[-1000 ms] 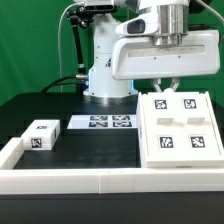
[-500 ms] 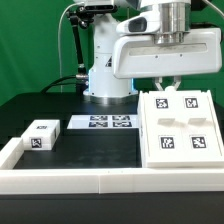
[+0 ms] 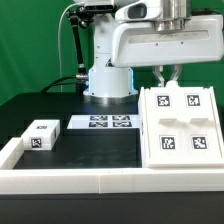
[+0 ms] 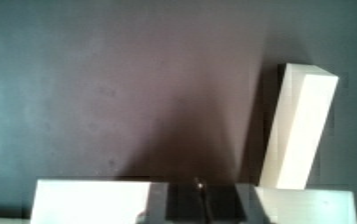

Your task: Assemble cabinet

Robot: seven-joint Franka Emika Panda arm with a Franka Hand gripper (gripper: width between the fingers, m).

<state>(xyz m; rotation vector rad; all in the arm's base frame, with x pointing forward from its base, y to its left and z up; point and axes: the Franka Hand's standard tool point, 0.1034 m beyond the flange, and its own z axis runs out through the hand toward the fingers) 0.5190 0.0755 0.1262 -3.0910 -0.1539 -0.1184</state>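
The black table (image 3: 100,150) carries everything we see. The arm (image 3: 108,72) rises from the table's far edge, its white wrist housing reaching toward the exterior view's right.

The cabinet body (image 3: 182,122), a broad white box with four marker tags on its upper face, fills the table's near corner on the exterior view's right. It is tilted, its far edge raised off the table, and nothing rests on it. A low white border wall (image 3: 90,182) runs along the table's front edge and turns up the edge on the exterior view's left. The marker board (image 3: 108,122) lies flat toward the far edge, mid-table, just beside the cabinet body. A small block (image 3: 40,135) with tags sits near the corner on the exterior view's left, close to the wall and well apart from the cabinet body. The bare table between these pieces holds no obstacle.

The gripper (image 3: 166,80) hangs above the cabinet body's far edge, its fingers pressed together with nothing between them. The wrist view agrees: the gripper (image 4: 201,200) is closed over dark table, and a long white slab (image 4: 299,125) lies beside it; we cannot tell which part it is.

Against the earlier frames, the gripper has risen. The cabinet body's far edge has risen; the other parts have stayed put.
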